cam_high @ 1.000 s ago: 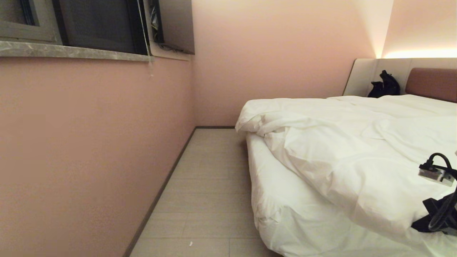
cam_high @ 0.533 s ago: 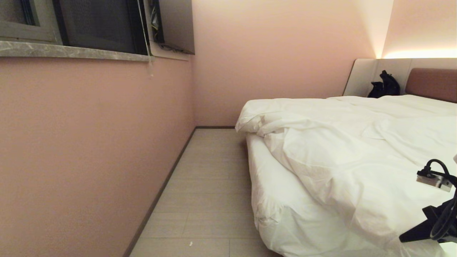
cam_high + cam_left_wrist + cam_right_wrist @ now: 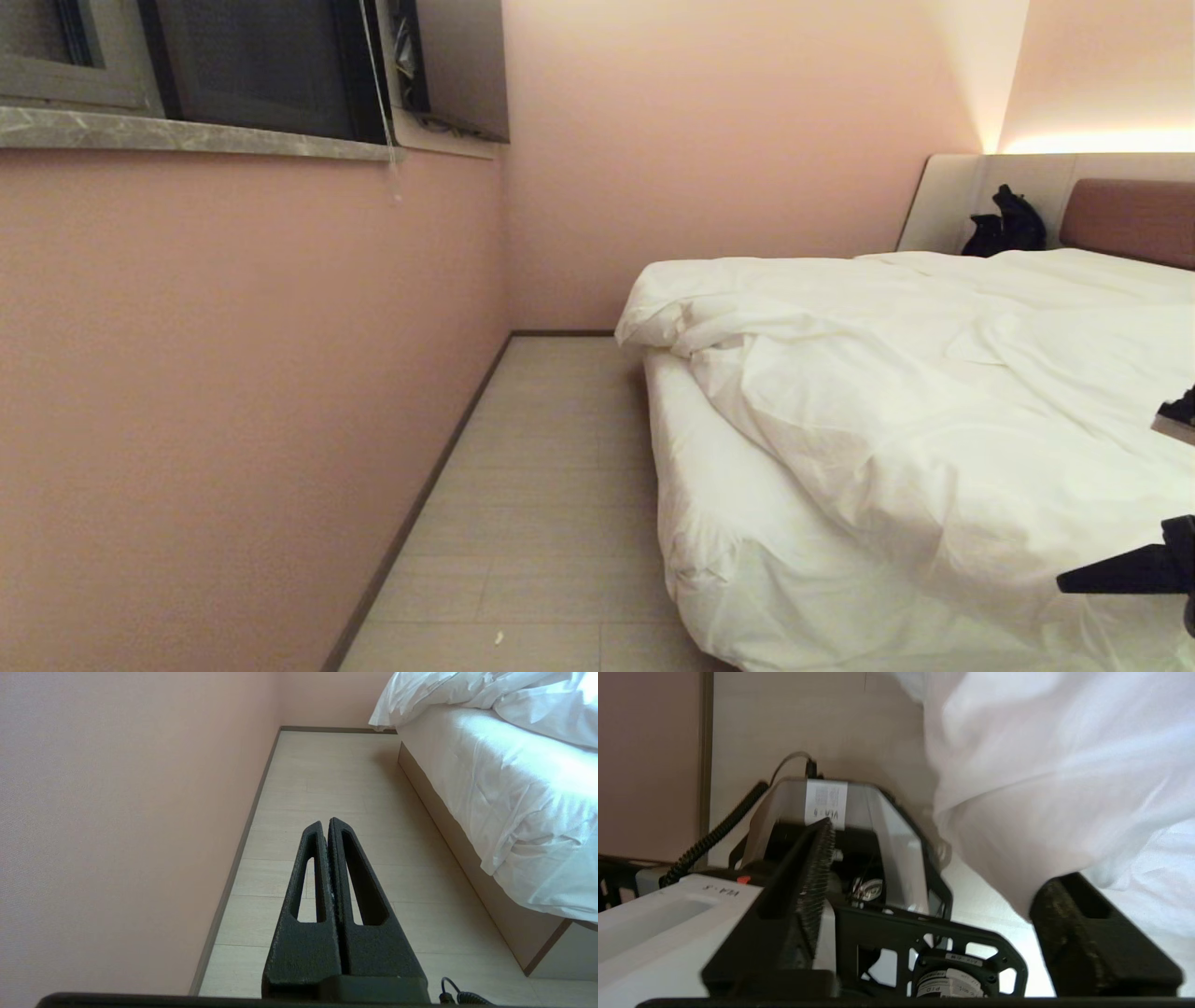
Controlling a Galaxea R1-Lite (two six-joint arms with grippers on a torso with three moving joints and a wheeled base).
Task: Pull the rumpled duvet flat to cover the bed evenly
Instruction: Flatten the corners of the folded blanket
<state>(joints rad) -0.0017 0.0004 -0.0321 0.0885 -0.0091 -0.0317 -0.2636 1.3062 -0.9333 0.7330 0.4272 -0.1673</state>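
Black slotted wedge fingers (image 3: 343,896), coiled black cable (image 3: 714,833), white labelled housing (image 3: 859,812).

The duvet (image 3: 934,401), white, thick and puffy, is seen lying rumpled across the bed (image 3: 747,560), bunched into a fold near the far corner and draped over the near edge. The white-sheeted mattress is left exposed along the side, below the reddish-brown headboard.
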